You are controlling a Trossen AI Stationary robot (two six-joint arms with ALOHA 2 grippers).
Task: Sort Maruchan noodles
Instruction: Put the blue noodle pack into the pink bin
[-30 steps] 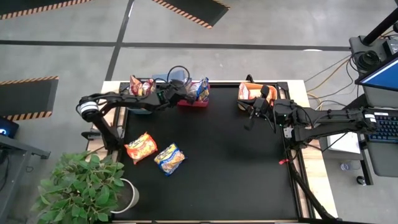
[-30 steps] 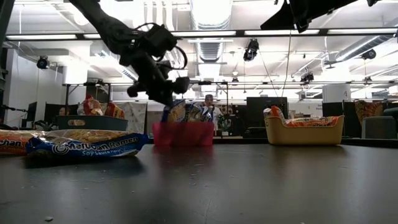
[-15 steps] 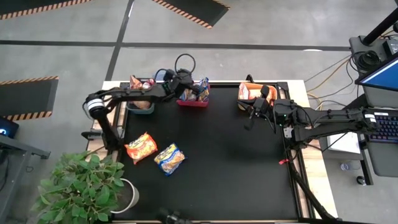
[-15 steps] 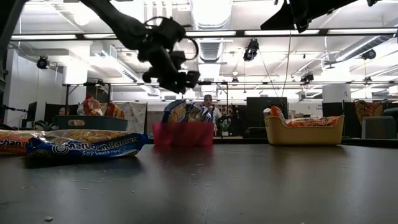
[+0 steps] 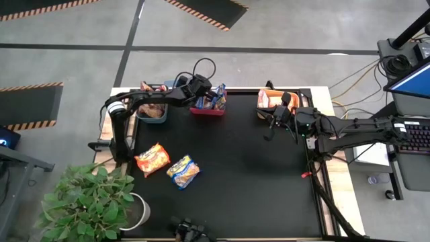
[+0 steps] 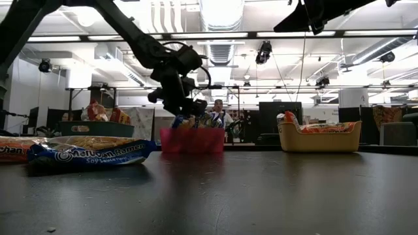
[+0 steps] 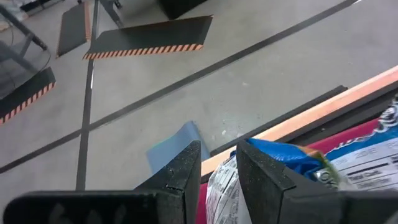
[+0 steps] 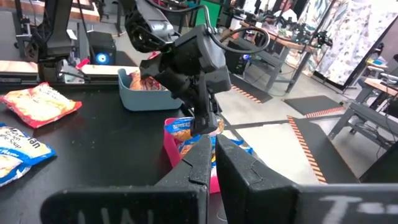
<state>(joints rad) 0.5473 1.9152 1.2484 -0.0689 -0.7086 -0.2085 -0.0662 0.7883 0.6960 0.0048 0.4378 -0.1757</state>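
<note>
Two noodle packets lie flat on the table's near left: an orange one [image 5: 152,159] [image 6: 10,153] and a blue-and-yellow one [image 5: 183,171] [image 6: 88,153]. More packets stand in three bins along the far edge: blue [image 5: 151,111], red [image 5: 208,109] [image 6: 192,140] and orange [image 5: 269,101] [image 6: 320,137]. My left gripper [image 5: 200,89] [image 6: 186,108] [image 7: 219,163] hangs low over the red bin's far left corner, its fingers a narrow gap apart. My right gripper [image 5: 269,132] [image 8: 214,155] waits shut, high beside the orange bin. My left gripper points down into the red bin from above. The silver-white edge [image 7: 217,183] of a blue packet [image 7: 286,158] standing in the bin shows in the narrow gap between its fingers. I cannot tell whether the fingers touch it.
A potted plant [image 5: 87,202] stands at the table's near left corner. A dark object [image 5: 191,232] sits at the near edge. The middle and right of the black tabletop [image 5: 255,181] are bare. People and furniture show in the room beyond.
My left gripper went from the red bin's left rim toward the far edge, rose, then came down over the bin's far left corner. My right arm kept still, and the two packets on the table did not move.
</note>
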